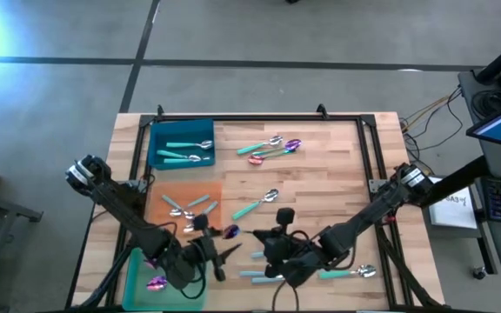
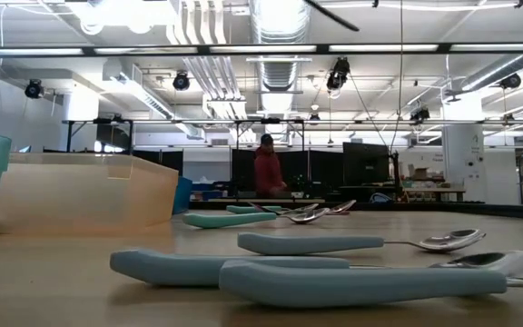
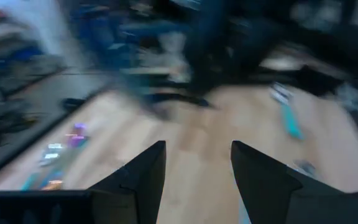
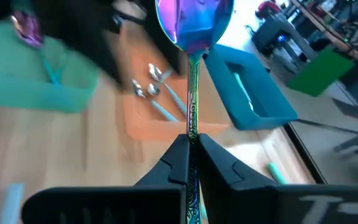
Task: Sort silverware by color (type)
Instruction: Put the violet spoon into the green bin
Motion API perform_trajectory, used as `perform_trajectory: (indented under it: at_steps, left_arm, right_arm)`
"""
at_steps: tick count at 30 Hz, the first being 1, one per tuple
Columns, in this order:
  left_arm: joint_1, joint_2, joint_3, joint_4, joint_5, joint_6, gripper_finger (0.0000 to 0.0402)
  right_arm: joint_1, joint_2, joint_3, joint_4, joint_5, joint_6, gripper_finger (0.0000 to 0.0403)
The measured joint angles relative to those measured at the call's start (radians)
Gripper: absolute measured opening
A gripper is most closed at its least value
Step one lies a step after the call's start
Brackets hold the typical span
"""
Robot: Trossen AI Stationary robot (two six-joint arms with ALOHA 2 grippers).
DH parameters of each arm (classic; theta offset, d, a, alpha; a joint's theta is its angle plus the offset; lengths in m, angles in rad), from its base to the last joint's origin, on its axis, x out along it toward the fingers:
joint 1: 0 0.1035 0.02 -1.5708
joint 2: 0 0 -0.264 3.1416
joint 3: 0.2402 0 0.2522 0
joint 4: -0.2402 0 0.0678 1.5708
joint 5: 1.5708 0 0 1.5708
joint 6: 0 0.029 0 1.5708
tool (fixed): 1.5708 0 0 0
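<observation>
Iridescent spoon [image 4: 194, 25] sits clamped by its thin handle between the right gripper's [image 4: 191, 144] fingers, purple-pink bowl pointing away from the wrist. Right gripper [image 1: 255, 233] is over the near-centre of the wooden surface [image 1: 320, 187], spoon bowl showing just beside the orange tray [image 1: 159, 196]. Left gripper [image 1: 224, 252] is close by, fingers [image 3: 145, 174] spread and empty. Orange tray holds a few silver spoons with pale handles [image 1: 181, 209]. Blue tray [image 1: 159, 135] at the far left holds three teal-handled spoons [image 1: 188, 149]. Green tray [image 1: 137, 265] at the near left holds two purple-pink pieces [image 1: 156, 282]. Loose teal-handled spoons [image 1: 263, 148] lie far-centre, more mid-surface and along the near edge [image 1: 346, 273]. Low view: grey-blue handles [image 2: 352, 282] lying flat up close, a person [image 2: 267, 168] in the room behind.
</observation>
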Motion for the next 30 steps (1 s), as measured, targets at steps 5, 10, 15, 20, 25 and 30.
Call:
perform_trajectory:
  at_steps: [5, 10, 15, 20, 25, 30]
  left_arm:
    - [0.001, -0.006, 0.0, 0.051, -0.114, -0.003, 0.0166]
    - [0.001, -0.008, 0.001, 0.1, -0.116, -0.002, 0.0166]
    - [0.0, -0.019, 0.002, 0.128, -0.116, 0.005, 0.0166]
    - [0.001, -0.033, 0.002, 0.169, -0.117, 0.059, 0.0166]
    - [0.0, -0.041, 0.002, 0.207, -0.118, 0.125, 0.0158]
    - [0.001, -0.041, 0.002, 0.207, -0.122, 0.132, 0.0088]
  right_arm:
    - [0.002, 0.0, 0.0, 0.075, -0.001, -0.058, 0.0009]
    - [0.004, 0.0, 0.0, 0.109, 0.013, -0.107, 0.0009]
    - [-0.006, 0.0, 0.0, 0.11, 0.018, -0.138, 0.0009]
    - [-0.01, 0.0, 0.0, 0.11, 0.022, -0.166, 0.0009]
    - [-0.01, 0.0, 0.001, 0.111, 0.023, -0.183, 0.0009]
    - [-0.01, 0.0, 0.001, 0.116, 0.023, -0.187, 0.0009]
